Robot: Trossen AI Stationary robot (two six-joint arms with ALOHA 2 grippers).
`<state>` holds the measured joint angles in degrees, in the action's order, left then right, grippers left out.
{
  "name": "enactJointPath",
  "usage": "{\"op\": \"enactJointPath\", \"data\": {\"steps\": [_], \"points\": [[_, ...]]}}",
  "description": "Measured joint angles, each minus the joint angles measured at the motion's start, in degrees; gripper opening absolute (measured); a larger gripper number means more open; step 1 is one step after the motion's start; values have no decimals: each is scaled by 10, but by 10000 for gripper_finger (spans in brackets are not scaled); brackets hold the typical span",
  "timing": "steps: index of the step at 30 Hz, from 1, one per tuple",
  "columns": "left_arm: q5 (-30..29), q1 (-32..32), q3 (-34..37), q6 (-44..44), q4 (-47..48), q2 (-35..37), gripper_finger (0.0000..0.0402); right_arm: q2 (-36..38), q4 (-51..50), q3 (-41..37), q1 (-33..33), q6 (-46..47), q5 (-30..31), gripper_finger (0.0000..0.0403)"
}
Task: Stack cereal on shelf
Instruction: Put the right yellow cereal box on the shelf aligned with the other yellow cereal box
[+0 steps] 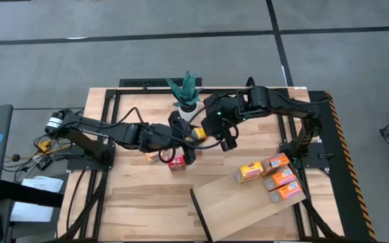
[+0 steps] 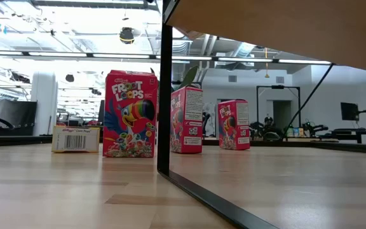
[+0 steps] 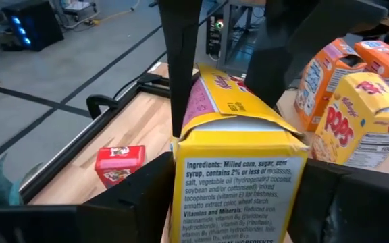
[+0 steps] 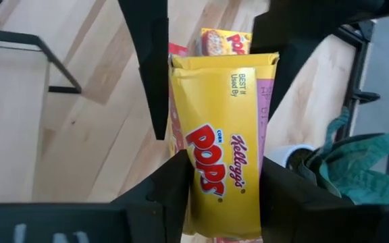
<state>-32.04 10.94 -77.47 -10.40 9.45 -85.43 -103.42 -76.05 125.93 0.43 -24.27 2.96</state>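
1. High view: both arms reach toward the middle of the desk point(image 1: 140, 196), their grippers meeting just in front of the potted plant point(image 1: 185, 90).
2. Left gripper point(image 1: 193, 138) comes in from the left side – its fingers point(image 3: 140, 196) are closed on the sides of a yellow Corn Pops box point(image 3: 238, 175), seen end-on in the left wrist view with the ingredients panel facing the camera.
3. Right gripper point(image 1: 227, 138) reaches in from the right, and the right wrist view shows its fingers point(image 4: 161, 189) pressed against both long sides of the same yellow Corn Pops box point(image 4: 225, 148), so the box is held between the two grippers above the desk.
4. A small red cereal box point(image 1: 176, 163) lies on the desk just below the grippers.
5. The shelf point(image 1: 242, 206) – a pale board with a dark edge – lies slanted across the near right part of the desk, carrying a yellow box point(image 1: 248, 171) and three orange boxes point(image 1: 280, 179) close together near its right end.
6. Low view: three red Froot Loops boxes point(image 2: 130, 113) stand upright on the desk, with a pale box point(image 2: 75, 138) lying flat beside the nearest one.
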Motion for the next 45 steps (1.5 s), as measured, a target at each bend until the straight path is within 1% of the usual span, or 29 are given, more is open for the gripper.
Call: {"op": "enactJointPath", "data": {"steps": [10,13,17,19,21,24,28,30,33,35,37,39,44,45], "points": [[0,2,0,-4,1,0,177,3,-8,5,9,5,7,211],[1,4,0,-4,-2,0,170,9,-32,30,17,4,27,216],[2,12,0,2,-19,0,165,16,-77,91,28,21,50,216],[9,17,0,11,-34,0,165,46,-67,81,37,38,50,214],[23,25,0,18,-54,0,165,74,-80,77,46,60,50,211],[38,43,0,10,-79,0,165,117,-82,77,63,109,50,206],[9,77,1,1,-117,-17,165,167,-67,77,91,155,49,198],[1,94,-2,12,-178,-41,165,190,-46,78,107,177,49,194],[-20,119,-6,39,-234,-86,165,216,-32,78,132,213,48,188],[-41,130,-14,51,-248,-119,165,231,-28,77,148,237,47,182],[-55,138,-35,56,-276,-154,165,241,-27,77,165,260,47,177],[-61,144,-62,58,-279,-185,165,249,-29,77,179,284,47,171],[-38,168,-145,73,-294,-269,165,255,-28,77,210,347,47,158],[-44,176,-162,76,-291,-283,165,255,-28,77,216,353,47,156]]}}
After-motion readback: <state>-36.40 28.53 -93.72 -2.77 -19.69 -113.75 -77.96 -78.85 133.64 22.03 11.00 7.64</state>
